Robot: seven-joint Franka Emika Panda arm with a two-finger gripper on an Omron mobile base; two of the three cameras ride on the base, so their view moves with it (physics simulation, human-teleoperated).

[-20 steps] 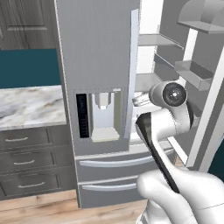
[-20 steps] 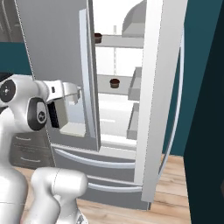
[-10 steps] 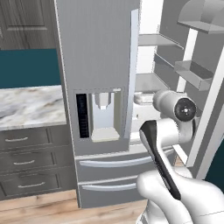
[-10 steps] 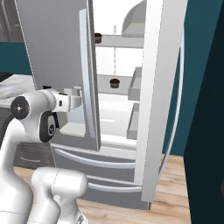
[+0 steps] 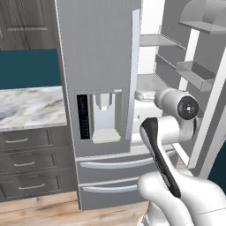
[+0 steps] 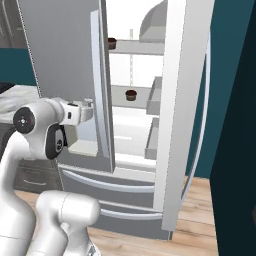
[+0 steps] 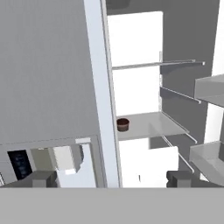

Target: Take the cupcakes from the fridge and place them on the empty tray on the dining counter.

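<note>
Hand view: gripper (image 7: 112,178) released, empty; cupcake (image 7: 123,124) on fridge (image 6: 187,100) shelf at 12 o'clock. Best shift right first, clearing left door edge (image 7: 101,96) at 12 o'clock.

No readable text, label, brand, number or sign shows anywhere. The fridge (image 5: 99,88) door carries a dark dispenser panel (image 5: 82,117) at about 9 o'clock of its water recess, bearing no legible marks.
</note>
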